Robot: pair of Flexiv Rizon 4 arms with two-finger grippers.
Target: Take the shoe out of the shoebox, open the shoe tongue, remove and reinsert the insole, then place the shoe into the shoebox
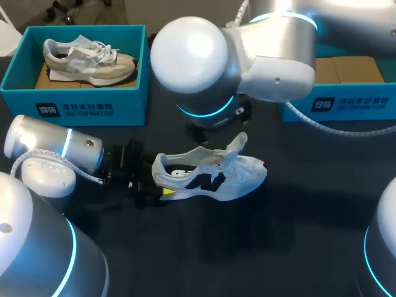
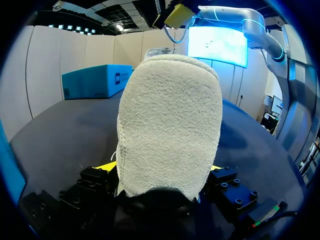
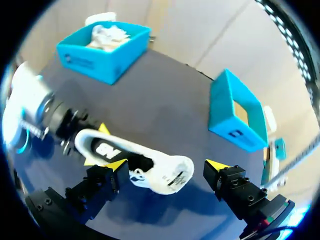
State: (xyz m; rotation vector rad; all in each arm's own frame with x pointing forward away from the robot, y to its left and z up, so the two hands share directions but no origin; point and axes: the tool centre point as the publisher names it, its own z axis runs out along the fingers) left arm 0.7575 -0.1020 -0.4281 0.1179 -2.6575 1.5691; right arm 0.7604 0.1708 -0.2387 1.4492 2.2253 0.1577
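Observation:
A white shoe (image 1: pixel 207 176) with a dark logo stands upright in the middle of the dark table, its tongue (image 1: pixel 237 147) pulled up and out. My left gripper (image 1: pixel 158 185) comes in from the left and is shut on the shoe's heel. In the left wrist view the fuzzy heel lining (image 2: pixel 170 125) fills the space between the two yellow tips of the left gripper (image 2: pixel 161 167). My right gripper (image 3: pixel 166 165) hangs open above the shoe (image 3: pixel 135 155), its fingers spread either side of the tongue and clear of it. In the head view the right arm's big joint hides part of that gripper.
A blue shoebox (image 1: pixel 18 74) at the back left holds a second, beige shoe (image 1: pixel 86 59). Another blue shoebox (image 1: pixel 346 102) stands at the back right with only a cardboard floor showing. The right arm's elbow (image 1: pixel 192 55) looms over the table's centre back.

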